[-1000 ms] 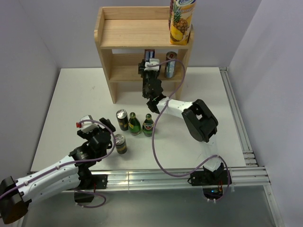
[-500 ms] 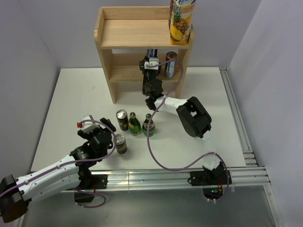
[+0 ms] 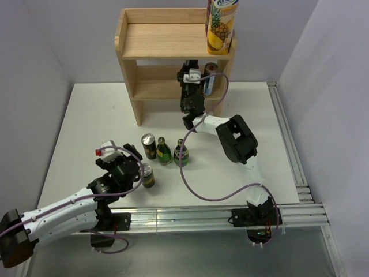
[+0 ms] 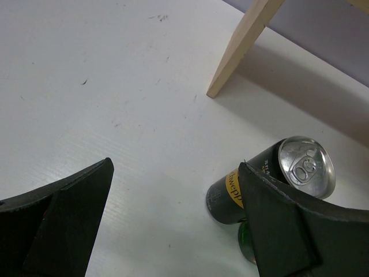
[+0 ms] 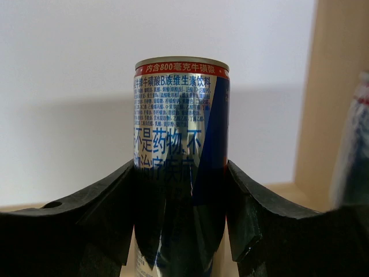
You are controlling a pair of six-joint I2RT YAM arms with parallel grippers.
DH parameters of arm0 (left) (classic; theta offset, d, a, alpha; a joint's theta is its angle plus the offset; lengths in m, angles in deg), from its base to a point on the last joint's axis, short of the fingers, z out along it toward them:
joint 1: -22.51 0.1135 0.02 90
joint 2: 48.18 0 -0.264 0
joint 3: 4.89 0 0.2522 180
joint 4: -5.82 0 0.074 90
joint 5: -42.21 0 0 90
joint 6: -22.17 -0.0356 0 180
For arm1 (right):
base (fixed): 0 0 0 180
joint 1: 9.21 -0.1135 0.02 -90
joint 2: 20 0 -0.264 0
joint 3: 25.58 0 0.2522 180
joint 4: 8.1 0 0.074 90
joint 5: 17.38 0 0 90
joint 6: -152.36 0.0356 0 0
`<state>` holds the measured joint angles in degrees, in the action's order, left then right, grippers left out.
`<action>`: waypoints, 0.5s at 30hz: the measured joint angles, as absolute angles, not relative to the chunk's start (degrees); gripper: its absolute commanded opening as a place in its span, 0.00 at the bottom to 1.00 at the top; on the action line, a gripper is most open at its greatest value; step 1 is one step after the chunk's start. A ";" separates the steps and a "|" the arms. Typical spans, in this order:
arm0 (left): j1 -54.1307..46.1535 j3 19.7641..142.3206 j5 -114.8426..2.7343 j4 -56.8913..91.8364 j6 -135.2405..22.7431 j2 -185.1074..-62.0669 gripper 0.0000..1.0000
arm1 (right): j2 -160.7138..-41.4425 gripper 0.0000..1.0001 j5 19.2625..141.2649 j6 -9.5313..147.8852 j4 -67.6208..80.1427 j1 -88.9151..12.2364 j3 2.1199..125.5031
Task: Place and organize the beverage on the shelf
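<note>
Right gripper pinching silver-and-blue can: upright, Chinese print, red band under the rim, inside lower tier of shelf; can base hidden, so probably seated on the board, can't confirm; shelf is light bare wood, juice carton at top board's right end; right arm stretched forward into the shelf; left gripper spread, low over table, black can just beside its right finger.
</note>
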<state>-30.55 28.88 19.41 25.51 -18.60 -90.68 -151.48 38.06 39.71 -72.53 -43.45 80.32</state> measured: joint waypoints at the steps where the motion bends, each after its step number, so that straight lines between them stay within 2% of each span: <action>1: -30.61 28.93 19.54 25.62 -18.55 -90.75 0.97 | -149.64 0.00 38.25 40.23 -73.27 -43.50 77.23; 7: -31.27 29.17 20.26 26.76 -18.14 -90.66 0.97 | -141.93 0.00 37.88 41.63 -74.52 -45.37 65.56; 15: -31.60 29.17 21.11 28.18 -17.02 -89.15 0.97 | -140.70 0.00 36.31 40.47 -73.99 -46.75 64.05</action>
<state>-31.60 29.17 21.11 28.18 -17.02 -89.15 -140.70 36.31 40.47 -73.99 -46.75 64.05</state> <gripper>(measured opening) 0.974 0.616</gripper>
